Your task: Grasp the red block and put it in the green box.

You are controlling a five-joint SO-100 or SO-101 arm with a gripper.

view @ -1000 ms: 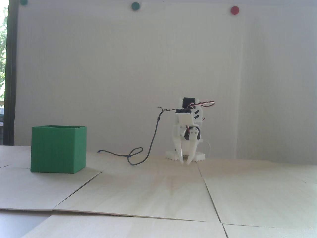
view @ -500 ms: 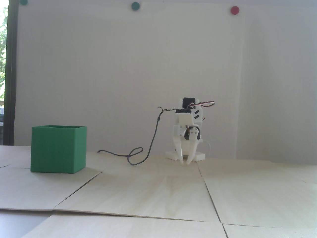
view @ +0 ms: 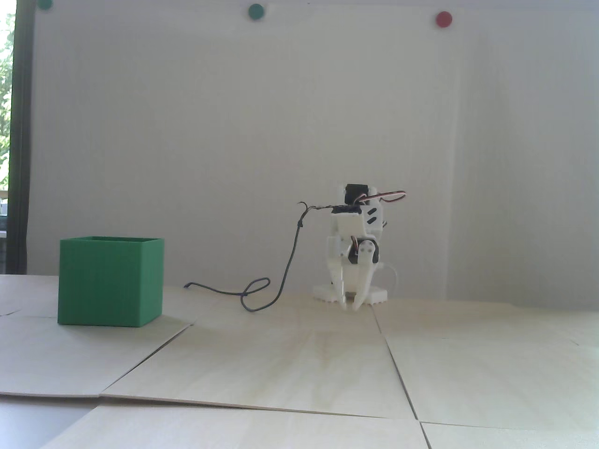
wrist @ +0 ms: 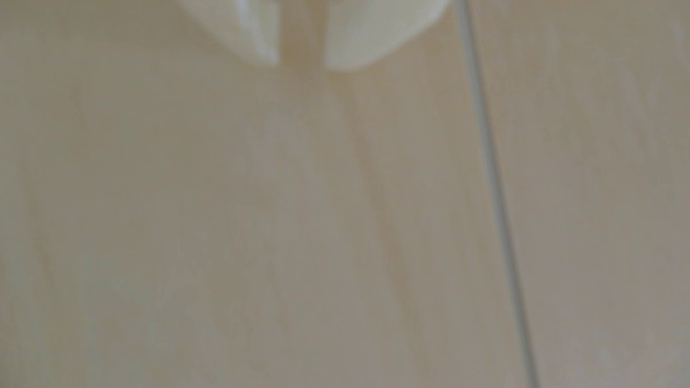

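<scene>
While the green box sits open-topped at the left of the fixed view, a dark cable loops on the pale surface between it and the white arm — jaws pointing down, tips slightly apart, nothing between them. No red block shows.

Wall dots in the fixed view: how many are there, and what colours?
3, all along the wall's top edge: a green dot at far left, cut off; a green dot near centre; a red dot at right.
</scene>
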